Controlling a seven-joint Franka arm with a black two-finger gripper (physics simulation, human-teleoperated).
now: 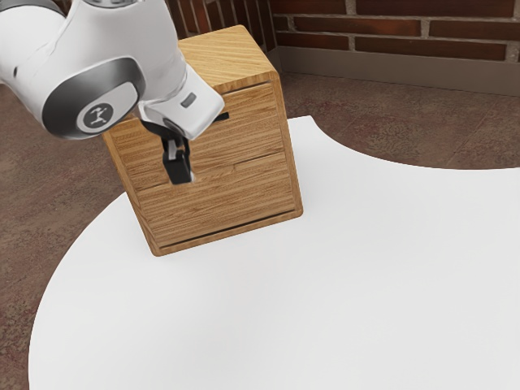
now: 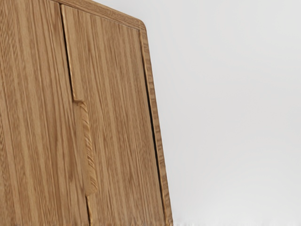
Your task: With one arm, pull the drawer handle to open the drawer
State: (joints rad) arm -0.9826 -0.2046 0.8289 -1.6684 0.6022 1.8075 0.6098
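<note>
Drawer handle (image 2: 87, 150): slim wood-grained ridge

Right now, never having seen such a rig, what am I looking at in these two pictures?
These are simulator renders. The white jointed robot arm ends in a black gripper. The exterior view looks on from the side; the wrist view comes from a camera on the arm's hand. On the round-edged white table stands a light-wood cabinet of drawers, before a red brick wall. The gripper hangs close to the cabinet's front. The wrist view shows that front with a raised wooden handle. Whether anything is gripped I cannot tell; no drawer looks pulled out.
</note>
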